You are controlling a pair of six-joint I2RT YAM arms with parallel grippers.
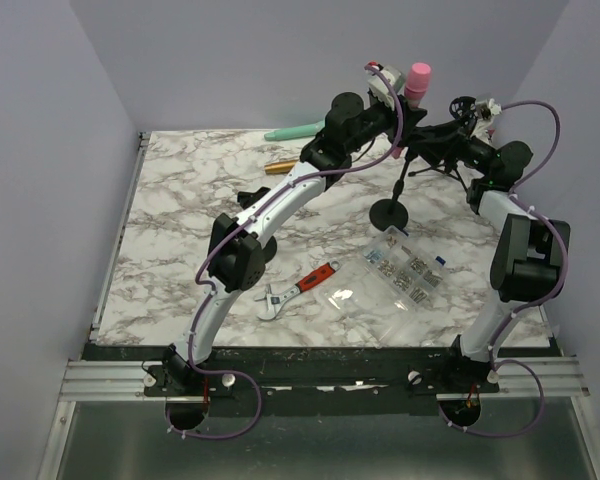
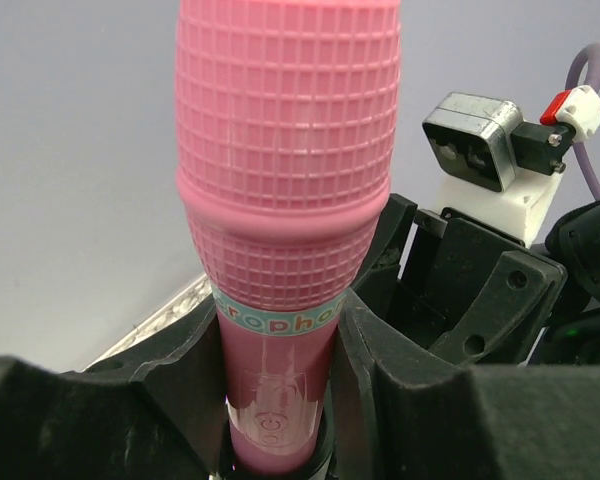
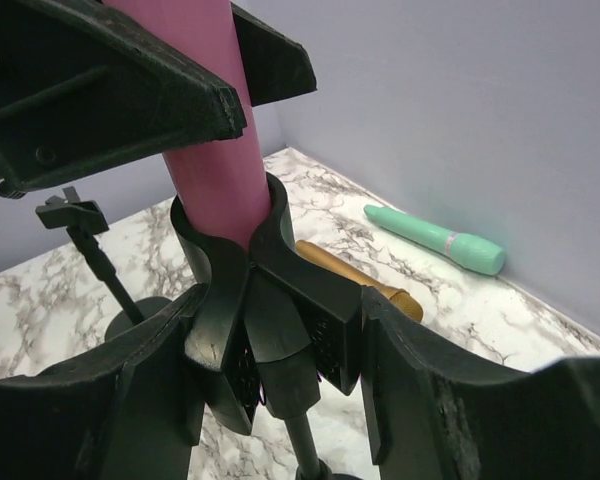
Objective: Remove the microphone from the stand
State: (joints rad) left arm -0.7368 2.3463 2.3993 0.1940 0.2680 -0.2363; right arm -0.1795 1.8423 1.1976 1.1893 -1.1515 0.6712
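**Already gripped and braced: pink microphone sits in its clip, ready to be drawn out**

The pink plastic microphone with the grid-textured head (image 2: pixel 285 170) stands upright, its handle seated in the black U-shaped clip (image 3: pixel 230 270) at the top of the thin black microphone stand (image 1: pixel 436 170), raised well above the white marble-patterned table (image 1: pixel 180 220).

The left gripper (image 2: pixel 275 395) is closed around the handle just under the head, both fingers pressing the pink shaft. That high hold probably leaves the lower handle free to slide up out of the clip. The right gripper (image 3: pixel 275 335) sits lower, its fingers closed in on either side of the clip and apparently touching it. Judging by this, it is there to pin the light stand down so it does not lift or tip with the pull.

By count:
- Three microphones: the pink one, a mint-green microphone (image 3: pixel 435 238) and a gold microphone (image 3: pixel 355 280). The last two lie flat by the far wall, well apart from the work.
- Three stands: the held one, an empty black round-based stand (image 1: pixel 390 212) well off to its left, and a black tripod behind the right gripper.
- One red-handled adjustable wrench (image 1: pixel 298 290).
- One clear plastic compartment box of small parts (image 1: pixel 405 268).
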